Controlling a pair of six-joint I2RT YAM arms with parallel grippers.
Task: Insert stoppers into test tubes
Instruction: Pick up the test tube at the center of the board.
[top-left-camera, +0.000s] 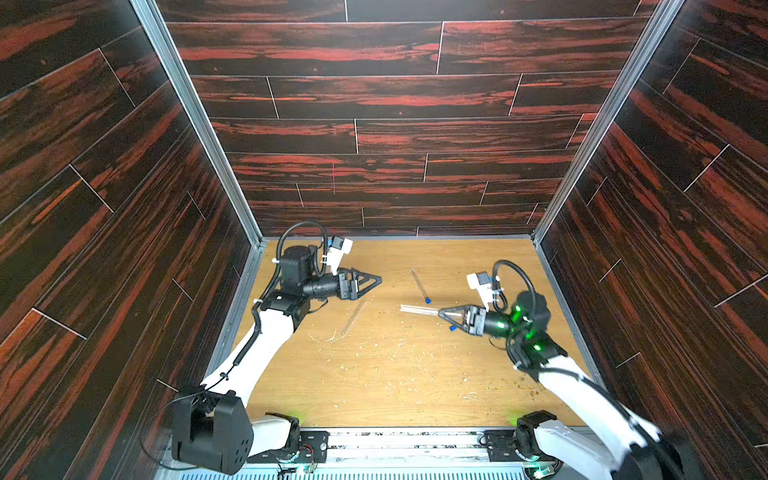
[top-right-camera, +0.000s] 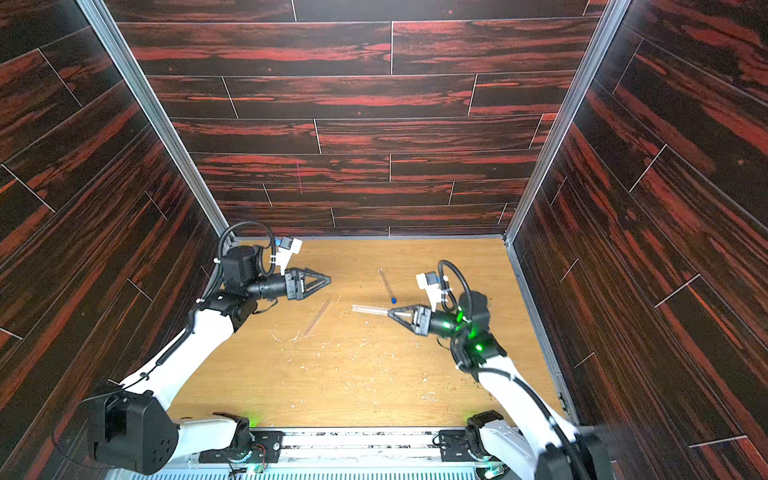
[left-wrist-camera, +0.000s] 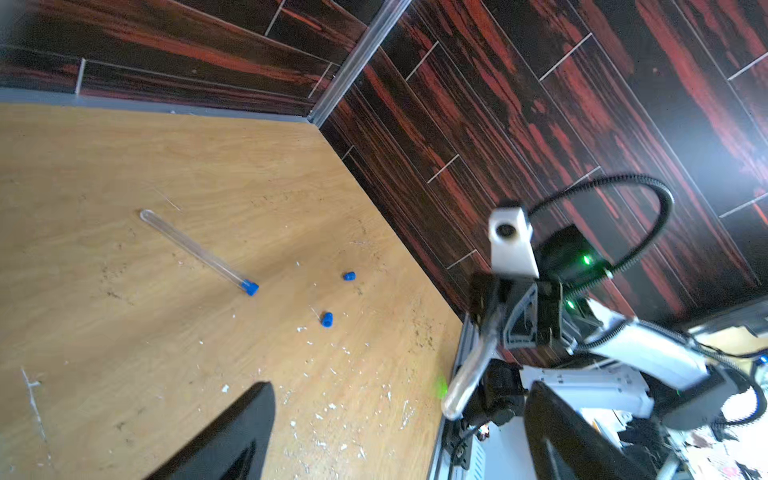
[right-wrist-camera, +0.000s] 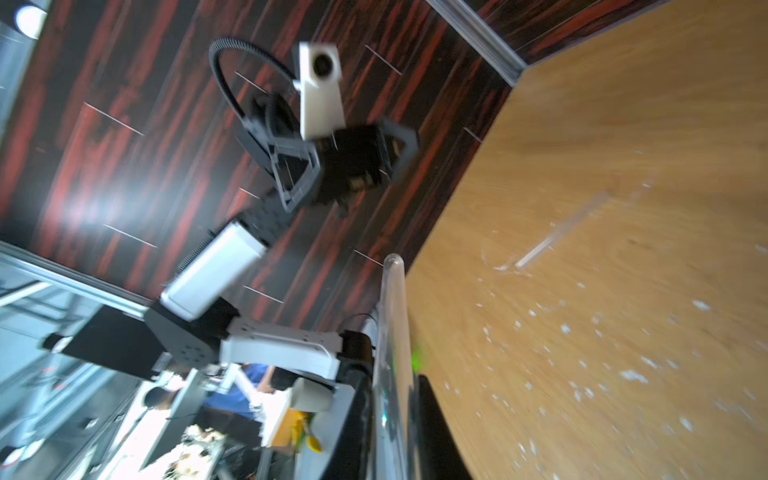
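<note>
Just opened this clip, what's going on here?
The right gripper is shut on a clear test tube, holding it roughly level off the table with its free end toward the left gripper, which is open and empty. A capped tube on the table already has a blue stopper in its end. A third tube lies bare near the left arm, and two loose stoppers sit on the table, so two tubes remain to plug.
</note>
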